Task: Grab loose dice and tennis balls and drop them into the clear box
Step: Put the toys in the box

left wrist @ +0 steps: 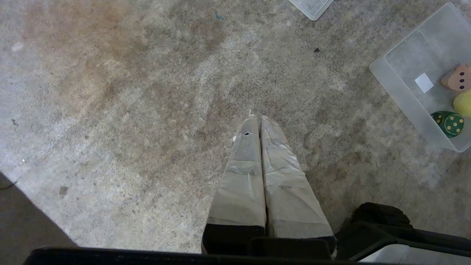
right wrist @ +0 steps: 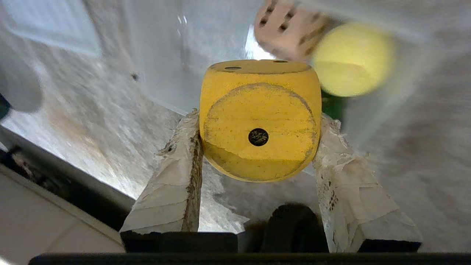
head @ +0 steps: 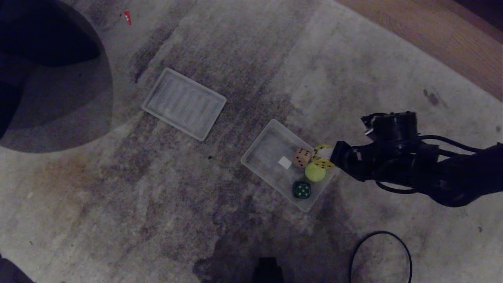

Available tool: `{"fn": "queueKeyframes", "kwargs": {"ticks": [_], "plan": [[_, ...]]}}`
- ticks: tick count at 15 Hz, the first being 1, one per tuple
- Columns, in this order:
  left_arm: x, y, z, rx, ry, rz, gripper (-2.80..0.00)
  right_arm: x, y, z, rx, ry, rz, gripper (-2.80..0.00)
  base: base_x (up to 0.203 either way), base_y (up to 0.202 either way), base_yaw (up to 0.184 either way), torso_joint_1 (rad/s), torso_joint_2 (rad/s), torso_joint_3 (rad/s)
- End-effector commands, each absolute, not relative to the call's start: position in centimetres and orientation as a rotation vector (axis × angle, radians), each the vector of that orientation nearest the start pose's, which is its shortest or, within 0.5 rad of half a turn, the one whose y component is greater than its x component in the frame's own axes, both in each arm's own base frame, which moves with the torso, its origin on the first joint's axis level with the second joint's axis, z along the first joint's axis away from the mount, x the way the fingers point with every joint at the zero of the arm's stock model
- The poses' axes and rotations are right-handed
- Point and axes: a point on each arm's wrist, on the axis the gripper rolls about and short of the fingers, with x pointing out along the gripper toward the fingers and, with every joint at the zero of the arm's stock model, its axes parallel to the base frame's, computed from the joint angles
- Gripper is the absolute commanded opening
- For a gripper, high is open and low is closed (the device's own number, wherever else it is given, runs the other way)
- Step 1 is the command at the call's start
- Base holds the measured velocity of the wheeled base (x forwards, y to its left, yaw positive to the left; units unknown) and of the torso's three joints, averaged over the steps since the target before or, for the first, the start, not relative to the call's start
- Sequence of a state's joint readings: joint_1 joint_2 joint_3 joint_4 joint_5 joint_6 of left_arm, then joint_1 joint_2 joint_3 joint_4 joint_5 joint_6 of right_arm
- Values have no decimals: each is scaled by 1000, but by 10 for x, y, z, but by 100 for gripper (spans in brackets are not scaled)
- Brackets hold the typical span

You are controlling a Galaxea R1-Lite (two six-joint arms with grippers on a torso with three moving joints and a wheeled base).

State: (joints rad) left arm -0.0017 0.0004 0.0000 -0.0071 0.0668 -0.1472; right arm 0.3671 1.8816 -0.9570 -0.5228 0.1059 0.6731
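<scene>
The clear box (head: 264, 154) stands on the carpet right of centre. Inside it lie a brown die (head: 301, 157), a tennis ball (head: 315, 172) and a dark green die (head: 301, 190). My right gripper (head: 324, 156) reaches in from the right at the box's right-hand wall, shut on a yellow die (head: 324, 162). In the right wrist view the yellow die (right wrist: 259, 121) sits between the taped fingers (right wrist: 176, 165), with the brown die (right wrist: 285, 27) and the ball (right wrist: 351, 59) beyond it. My left gripper (left wrist: 257, 117) hangs shut and empty over bare carpet, left of the box (left wrist: 403, 97).
A flat ribbed clear lid (head: 184, 103) lies on the carpet left of the box. A small red object (head: 127, 17) lies far off at the upper left. A black cable loop (head: 380, 253) lies near the bottom right. Wood floor (head: 432, 35) borders the carpet at the upper right.
</scene>
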Motion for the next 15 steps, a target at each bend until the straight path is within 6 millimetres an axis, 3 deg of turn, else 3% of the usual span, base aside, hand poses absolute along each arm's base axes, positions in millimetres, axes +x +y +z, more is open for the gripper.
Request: {"fn": "queueKeyframes", "kwargs": {"ticks": [1,3,7,8,11,15], "plan": [[-23,2,76,-149,-13,65,-280,356,152,114,574,611,318,-280,0,0,0,0,0,0],[-23,2,76,-149,-13,65,-280,369,160,106,578,565,343,-280,0,0,0,0,0,0],[-23,2,76,-149,-12,65,-280,381,165,111,587,471,378,-280,0,0,0,0,0,0],[-23,2,76,-149,-12,65,-280,381,165,110,578,470,381,0,0,0,0,0,0,0],[-23,2,76,-149,-11,65,-280,380,164,113,555,463,390,0,0,0,0,0,0,0],[-23,2,76,-149,-11,65,-280,355,151,142,539,447,390,0,0,0,0,0,0,0]]}}
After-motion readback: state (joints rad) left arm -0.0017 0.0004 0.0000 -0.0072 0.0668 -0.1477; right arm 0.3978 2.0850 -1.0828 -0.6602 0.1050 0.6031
